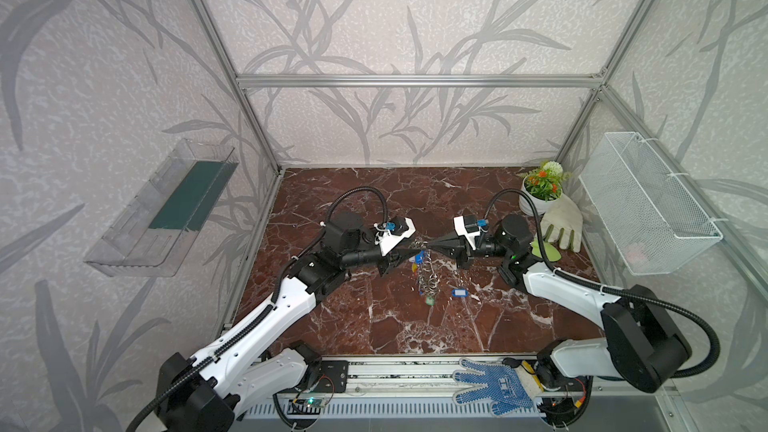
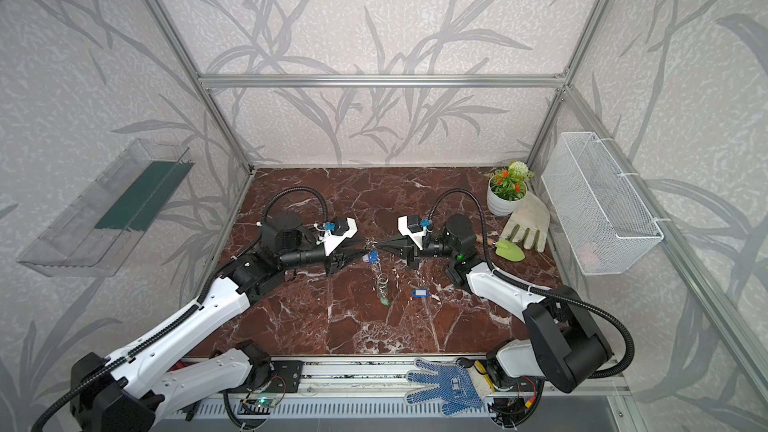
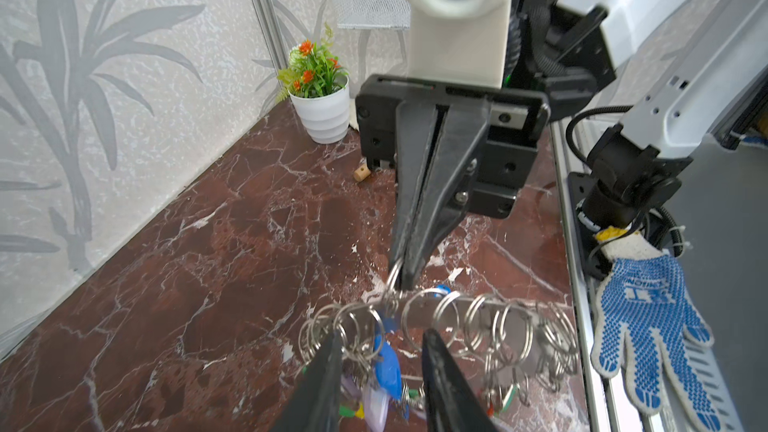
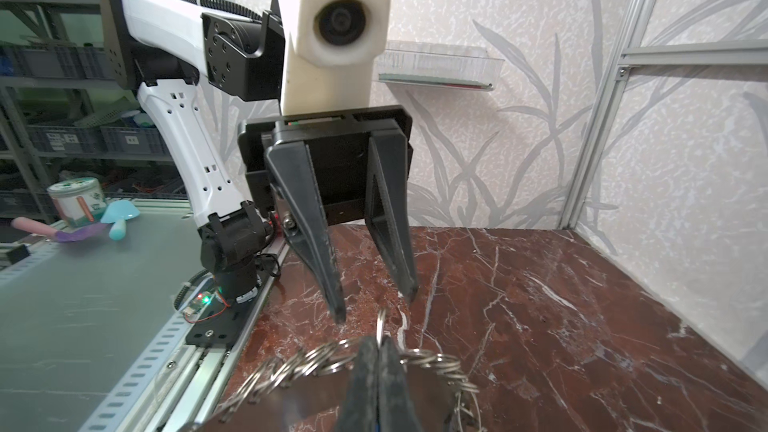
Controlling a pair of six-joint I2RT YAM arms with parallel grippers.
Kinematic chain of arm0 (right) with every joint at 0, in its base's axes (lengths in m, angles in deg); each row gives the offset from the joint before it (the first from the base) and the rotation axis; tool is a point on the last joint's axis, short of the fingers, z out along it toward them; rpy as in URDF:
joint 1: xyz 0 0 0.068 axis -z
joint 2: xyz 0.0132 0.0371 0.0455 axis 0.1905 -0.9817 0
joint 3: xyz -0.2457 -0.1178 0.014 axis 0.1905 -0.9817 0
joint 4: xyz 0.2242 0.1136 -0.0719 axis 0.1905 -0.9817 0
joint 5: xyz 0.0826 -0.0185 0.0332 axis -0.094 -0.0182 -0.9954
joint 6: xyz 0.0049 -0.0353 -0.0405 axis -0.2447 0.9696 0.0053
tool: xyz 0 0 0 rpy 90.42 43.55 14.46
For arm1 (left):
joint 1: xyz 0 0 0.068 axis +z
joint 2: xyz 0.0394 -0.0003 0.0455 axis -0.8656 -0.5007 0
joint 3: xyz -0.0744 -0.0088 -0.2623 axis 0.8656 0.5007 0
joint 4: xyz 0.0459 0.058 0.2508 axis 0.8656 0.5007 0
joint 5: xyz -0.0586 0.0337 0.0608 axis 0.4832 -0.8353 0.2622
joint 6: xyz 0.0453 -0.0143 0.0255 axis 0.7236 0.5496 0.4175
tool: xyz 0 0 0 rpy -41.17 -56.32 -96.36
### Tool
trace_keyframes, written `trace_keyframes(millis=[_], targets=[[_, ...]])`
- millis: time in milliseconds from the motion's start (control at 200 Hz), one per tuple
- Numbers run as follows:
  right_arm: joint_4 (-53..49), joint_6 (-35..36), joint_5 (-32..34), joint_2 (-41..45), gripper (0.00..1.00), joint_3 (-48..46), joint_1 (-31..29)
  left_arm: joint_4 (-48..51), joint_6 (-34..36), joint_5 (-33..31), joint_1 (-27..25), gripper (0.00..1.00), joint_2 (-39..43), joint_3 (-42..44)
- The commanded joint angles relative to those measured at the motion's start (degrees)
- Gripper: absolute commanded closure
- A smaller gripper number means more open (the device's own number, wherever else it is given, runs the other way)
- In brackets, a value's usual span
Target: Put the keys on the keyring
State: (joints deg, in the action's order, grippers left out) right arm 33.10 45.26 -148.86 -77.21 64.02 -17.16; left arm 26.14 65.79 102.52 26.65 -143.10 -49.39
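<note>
top views: high, near-identical, looking down on whole table (image 1: 415, 201) | wrist views: close, facing each other across keyring (image 3: 515, 320)

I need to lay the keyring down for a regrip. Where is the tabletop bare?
Bare marble: the wide front strip between the blue-tagged key and the front rail, and the back strip along the wall. Crowded: the centre around the hanging keyring, and the far right corner with pot, glove, trowel.
</note>
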Motion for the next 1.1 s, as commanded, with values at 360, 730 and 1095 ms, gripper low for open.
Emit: trace_keyframes(millis=[360,730,1095], targets=[[22.66,-15.91,-2.17,-3.07,1.00,0.28,0.91,-17.78,-11.74,0.87,-0.27,0.71,1.19,6.56],[22.66,-16.92,-2.62,-3.02,1.00,0.58,0.20,-19.35,-13.22,2.52,-0.20,0.72,0.12,5.52],[22.66,-17.58,-2.90,-2.90,1.00,0.71,-0.12,-19.11,-13.37,3.35,-0.43,0.79,-0.53,4.55]])
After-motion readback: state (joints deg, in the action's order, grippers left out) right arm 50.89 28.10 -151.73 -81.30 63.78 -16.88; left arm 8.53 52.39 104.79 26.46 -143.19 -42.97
